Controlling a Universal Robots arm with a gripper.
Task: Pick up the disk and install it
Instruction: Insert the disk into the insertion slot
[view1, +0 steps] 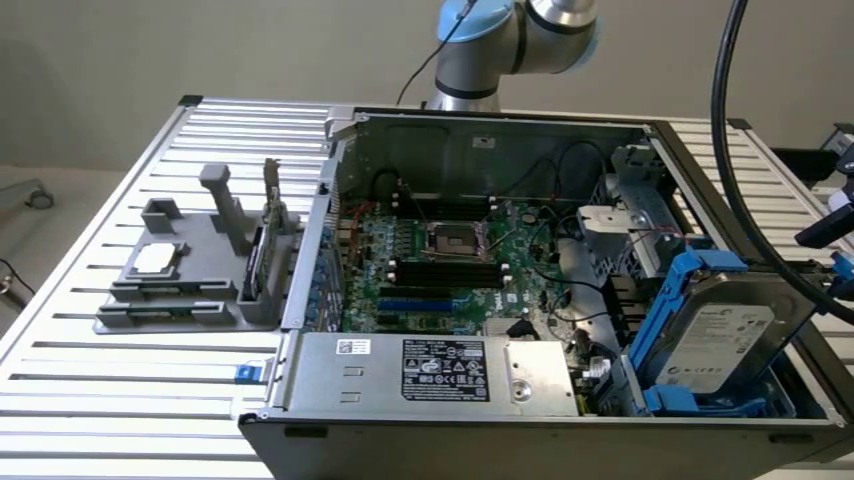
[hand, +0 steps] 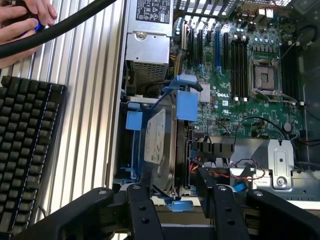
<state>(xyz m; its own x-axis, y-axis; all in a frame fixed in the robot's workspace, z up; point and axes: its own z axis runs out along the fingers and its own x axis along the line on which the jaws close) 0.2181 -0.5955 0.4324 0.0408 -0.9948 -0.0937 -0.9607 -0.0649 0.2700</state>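
Inside computer case (view1: 441, 140), blue-framed disk (view1: 727, 345)

The picture edge is cutting off the arm (view1: 514, 40) above its shoulder. On the exterior view's right, the case rim (view1: 534, 440) is hiding the lower end of the disk (view1: 721, 340), whose label print is showing too small to read. In the wrist view, the edge is cropping a person's hand (hand: 20, 30) and a keyboard (hand: 25, 150). A black cable (hand: 70, 21) is covering part of that hand, and the end effector (hand: 177, 192) is masking the disk's end.

Disk (view1: 722, 345) w/ blue frame, tilted in PC case (view1: 534, 125).
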